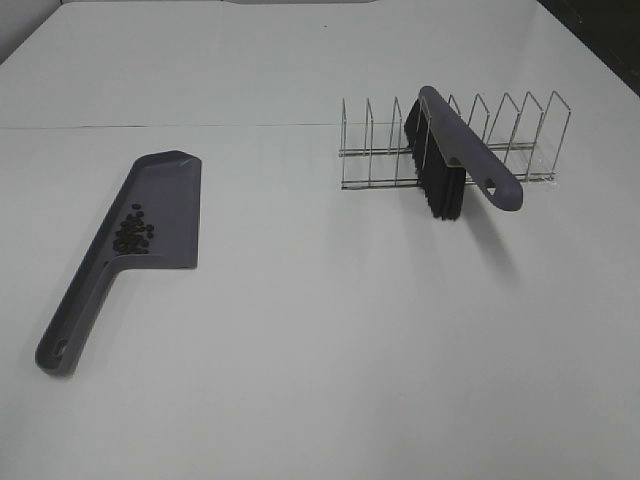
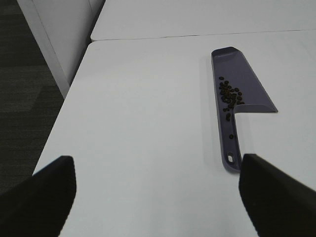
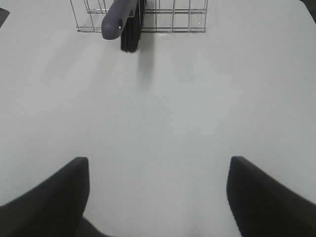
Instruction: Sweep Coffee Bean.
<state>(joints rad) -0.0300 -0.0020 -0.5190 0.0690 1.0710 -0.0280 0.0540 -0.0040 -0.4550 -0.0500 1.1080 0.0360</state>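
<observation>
A grey-purple dustpan lies on the white table at the left, handle toward the front. A cluster of dark coffee beans sits in the pan near the handle; they also show in the left wrist view, inside the dustpan. A grey-purple brush with black bristles rests in a wire rack; its handle shows in the right wrist view. My left gripper is open, empty and well back from the dustpan. My right gripper is open, empty and far from the brush. Neither gripper shows in the high view.
The wire rack stands at the table's back right. A seam between two tabletops runs across behind the dustpan. The table's left edge drops to a dark floor.
</observation>
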